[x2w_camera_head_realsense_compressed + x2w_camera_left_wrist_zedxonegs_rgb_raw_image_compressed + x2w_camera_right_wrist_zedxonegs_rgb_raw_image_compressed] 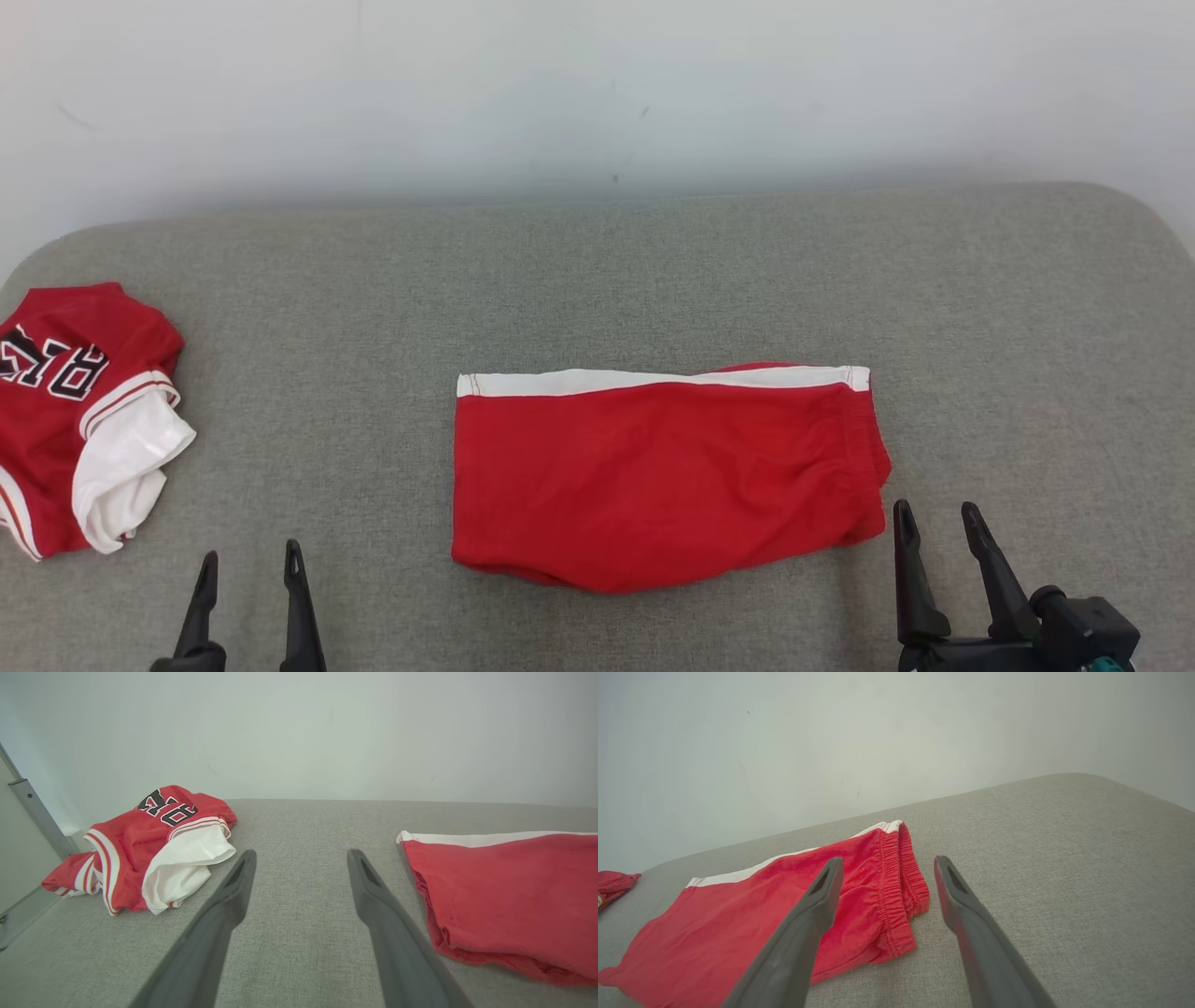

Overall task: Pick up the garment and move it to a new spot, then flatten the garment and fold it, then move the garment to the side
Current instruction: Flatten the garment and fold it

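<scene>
With our left end effector (250, 553) and right end effector (935, 509) both spread wide and empty, the folded red shorts (653, 476) lie between them, just beside the right one, so we judge a one-sided pinch could drag the layers apart.

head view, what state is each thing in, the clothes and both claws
red fabric shorts with a white stripe: folded, lying flat in the middle of the grey fabric surface
red and white lettered jersey: crumpled at the surface's left edge
left claw: open, empty, between the two garments
right claw: open, empty, beside the shorts' waistband end
</scene>
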Robot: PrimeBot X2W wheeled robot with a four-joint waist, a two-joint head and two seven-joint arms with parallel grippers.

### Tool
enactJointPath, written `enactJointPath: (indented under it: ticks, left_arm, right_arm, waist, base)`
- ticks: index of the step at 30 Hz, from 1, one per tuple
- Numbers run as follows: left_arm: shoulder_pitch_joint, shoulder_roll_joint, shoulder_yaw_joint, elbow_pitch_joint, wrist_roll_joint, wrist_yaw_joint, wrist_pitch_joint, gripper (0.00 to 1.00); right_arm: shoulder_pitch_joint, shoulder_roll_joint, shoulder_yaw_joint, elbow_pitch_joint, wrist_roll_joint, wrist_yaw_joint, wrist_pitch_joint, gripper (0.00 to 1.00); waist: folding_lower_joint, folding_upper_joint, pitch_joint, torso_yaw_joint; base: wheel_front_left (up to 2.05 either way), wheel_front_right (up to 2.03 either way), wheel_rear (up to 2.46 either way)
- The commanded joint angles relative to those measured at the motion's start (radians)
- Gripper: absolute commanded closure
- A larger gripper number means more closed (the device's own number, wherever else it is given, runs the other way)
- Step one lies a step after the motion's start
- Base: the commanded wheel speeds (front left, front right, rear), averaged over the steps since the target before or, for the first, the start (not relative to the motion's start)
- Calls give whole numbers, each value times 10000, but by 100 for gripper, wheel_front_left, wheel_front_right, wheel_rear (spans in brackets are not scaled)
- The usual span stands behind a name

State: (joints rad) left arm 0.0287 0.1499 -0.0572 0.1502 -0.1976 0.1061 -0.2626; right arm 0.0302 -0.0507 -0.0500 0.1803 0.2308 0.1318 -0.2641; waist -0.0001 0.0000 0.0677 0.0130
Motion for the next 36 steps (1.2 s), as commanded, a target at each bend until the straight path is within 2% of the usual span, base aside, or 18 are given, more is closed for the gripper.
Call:
enactJointPath:
  ticks: [1,6,13,17,23,28,36]
  left_arm:
    - [180,-152,154,56,83,-94,-31,0]
    - [172,-527,692,164,477,-610,-32,0]
    - [-125,-859,942,247,825,-1072,-32,0]
    - [-224,-935,917,279,917,-1187,-32,0]
    - [-496,-996,773,371,911,-1291,-32,0]
    - [-644,-1000,558,455,620,-1213,-32,0]
    - [-711,-1001,364,495,530,-1171,-32,0]
  right_arm:
    - [80,11,-10,59,-119,-24,-2,0]
    - [-231,11,-49,370,-473,-24,-2,0]
    - [-1619,-8,-99,1494,-1410,-24,-4,0]
    - [-2432,-153,-188,2315,-1724,-24,-2,0]
    - [-3850,-659,-469,4659,-1950,-24,-1,0]
    - [-4723,-1021,-699,6529,-2085,-24,-2,0]
    - [-5241,-998,-837,8402,-1932,-24,18,0]
  waist:
    - [1,0,-8,25]
    - [1,0,11,96]
    - [1,0,201,319]
    - [1,0,342,492]
    - [1,0,635,939]
    - [1,0,781,1218]
    - [1,0,819,1410]
  base:
    - [0,0,0]
    - [0,0,0]
    - [0,0,0]
    - [0,0,0]
    - [0,0,0]
    - [0,0,0]
    - [0,0,0]
